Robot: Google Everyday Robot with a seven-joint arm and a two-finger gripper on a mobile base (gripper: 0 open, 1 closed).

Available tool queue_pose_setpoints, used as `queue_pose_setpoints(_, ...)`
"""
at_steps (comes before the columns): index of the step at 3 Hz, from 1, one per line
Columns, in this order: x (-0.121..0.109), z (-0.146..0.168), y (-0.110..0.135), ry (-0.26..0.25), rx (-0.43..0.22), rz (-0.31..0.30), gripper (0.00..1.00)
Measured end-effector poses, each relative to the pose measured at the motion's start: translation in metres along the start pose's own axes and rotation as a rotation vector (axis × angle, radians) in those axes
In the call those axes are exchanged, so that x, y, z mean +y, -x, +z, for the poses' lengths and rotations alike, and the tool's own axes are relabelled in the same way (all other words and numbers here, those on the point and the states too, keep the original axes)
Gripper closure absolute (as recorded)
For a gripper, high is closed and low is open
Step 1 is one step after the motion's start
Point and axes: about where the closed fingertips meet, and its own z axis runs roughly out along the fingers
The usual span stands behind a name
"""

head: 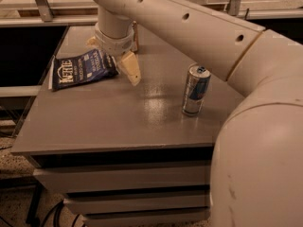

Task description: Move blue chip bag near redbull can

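Your gripper (112, 56) hangs low over the grey table (109, 122), well to the left of the redbull can (196, 90) and a little behind it. Its fingers (131, 69) are spread apart on either side of the right end of the blue chip bag (78, 69). The bag lies flat, farther left of the can, well apart from it. The can stands upright.

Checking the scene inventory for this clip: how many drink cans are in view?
1 for certain: the redbull can stands on the table, right side. A brown sliver behind the arm may be a second, mostly hidden. The hand is at the blue chip bag, right end.
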Motion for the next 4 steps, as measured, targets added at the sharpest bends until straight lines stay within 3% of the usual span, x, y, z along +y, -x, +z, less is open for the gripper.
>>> queue_pose_setpoints(4,0.0081,0.0154,0.0028,0.061,-0.054,0.015,0.0)
